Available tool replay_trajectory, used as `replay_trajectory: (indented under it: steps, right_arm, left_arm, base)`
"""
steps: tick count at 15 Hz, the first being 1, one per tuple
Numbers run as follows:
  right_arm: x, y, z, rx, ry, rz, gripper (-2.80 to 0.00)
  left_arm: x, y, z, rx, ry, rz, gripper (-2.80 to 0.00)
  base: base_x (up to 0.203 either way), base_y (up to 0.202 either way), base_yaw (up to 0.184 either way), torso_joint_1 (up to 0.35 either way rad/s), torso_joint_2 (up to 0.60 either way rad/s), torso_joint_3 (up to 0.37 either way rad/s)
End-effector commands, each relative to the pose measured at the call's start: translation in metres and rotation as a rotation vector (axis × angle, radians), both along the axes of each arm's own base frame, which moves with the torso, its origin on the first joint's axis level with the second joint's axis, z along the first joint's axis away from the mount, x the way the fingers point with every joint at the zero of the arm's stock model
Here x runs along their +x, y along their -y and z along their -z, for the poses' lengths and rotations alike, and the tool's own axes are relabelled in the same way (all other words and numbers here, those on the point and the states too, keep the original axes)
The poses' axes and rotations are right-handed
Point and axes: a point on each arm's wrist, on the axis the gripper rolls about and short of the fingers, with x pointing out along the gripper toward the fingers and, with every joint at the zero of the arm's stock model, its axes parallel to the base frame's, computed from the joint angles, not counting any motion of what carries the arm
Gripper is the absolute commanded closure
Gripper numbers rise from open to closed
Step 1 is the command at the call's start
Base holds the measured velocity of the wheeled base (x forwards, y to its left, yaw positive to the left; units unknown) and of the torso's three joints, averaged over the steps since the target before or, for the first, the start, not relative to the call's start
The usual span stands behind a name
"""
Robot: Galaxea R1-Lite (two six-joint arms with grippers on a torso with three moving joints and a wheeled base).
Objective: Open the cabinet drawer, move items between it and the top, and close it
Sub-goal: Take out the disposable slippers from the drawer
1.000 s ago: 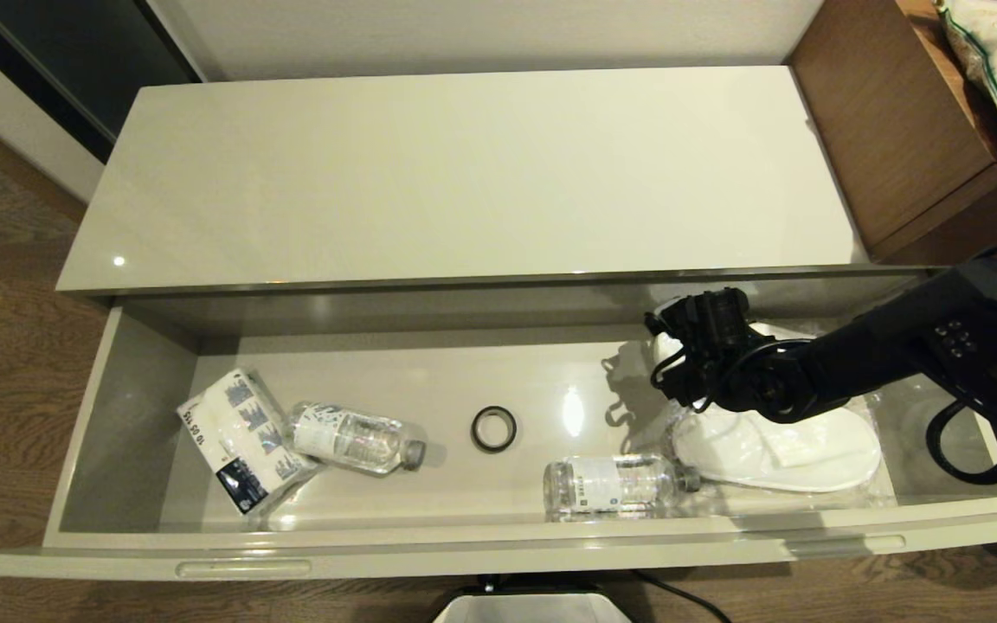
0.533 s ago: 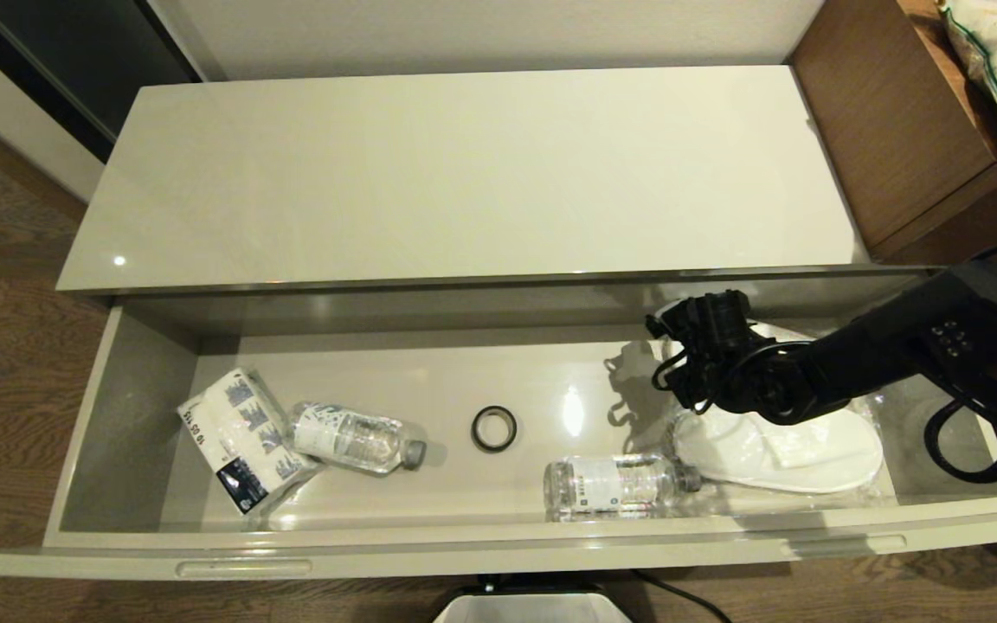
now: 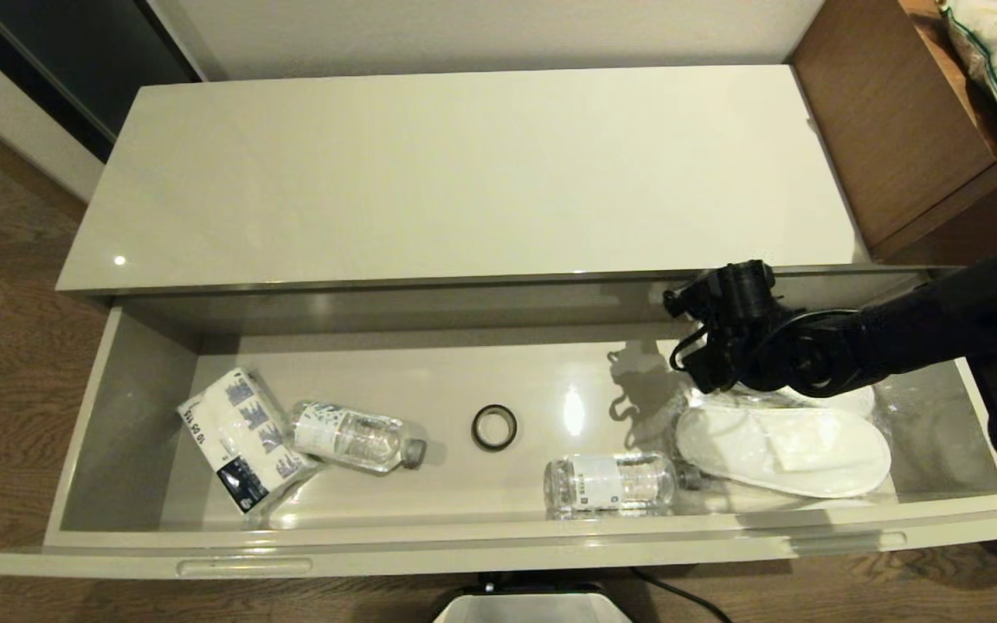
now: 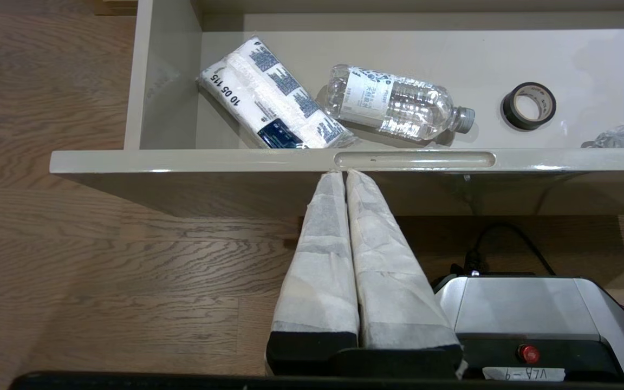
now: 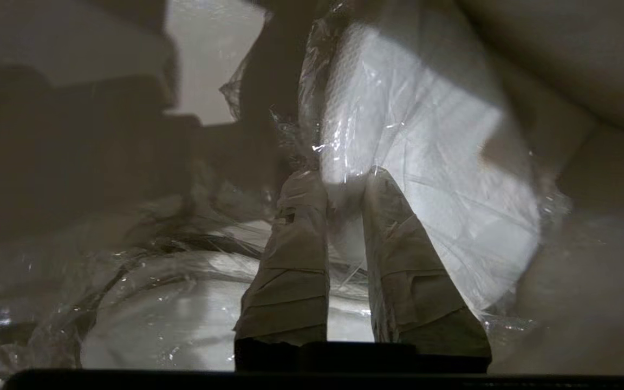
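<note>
From the head view, the drawer stands pulled out below the bare top, and both slippers lie at its right end: one flat on the floor near the front right corner, the other behind it toward the back wall, mostly hidden under the right arm. The right pincer reaches down over that rear slipper's end. These look light, soft and floppy, and the crinkly bag is likely slick and loose, so a pinch on film alone could slide or tear; a hold that bites through the bag into the slipper's edge should carry better, though the free end will probably droop. A bottle lies just beside the front slipper along the front wall. From the left wrist view, the left pincer sits parked under the drawer's front lip near its left end, fingers pressed together with nothing between them, well apart from any slipper; a tissue pack, another bottle and a tape roll lie inside. From the right wrist view, the right pincer is clenched on a fold of bag and white slipper, which stands tilted up between and beyond the fingertips, while the second slipper lies low beneath it in its own wrap.
</note>
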Motion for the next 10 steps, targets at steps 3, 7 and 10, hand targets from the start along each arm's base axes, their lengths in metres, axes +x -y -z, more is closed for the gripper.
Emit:
replay_trajectory:
  steps: [3,7,10]
  right_arm:
    - [-0.014,0.004,-0.033,0.028,0.017,0.029,0.00]
    - [-0.045,-0.006,-0.074,0.081,-0.050,0.008,0.00]
    - [-0.060,-0.017,-0.096,0.151,-0.076,0.007,0.00]
  left_arm:
    - [0.000,0.000,0.000,0.000,0.000,0.000,0.00]
    - [0.000,0.000,0.000,0.000,0.000,0.000,0.00]
    - [0.000,0.000,0.000,0.000,0.000,0.000,0.00]
  base:
    - [0.000,0.000,0.000,0.000,0.00,0.000]
    - [0.000,0.000,0.000,0.000,0.00,0.000]
    - [0.000,0.000,0.000,0.000,0.00,0.000]
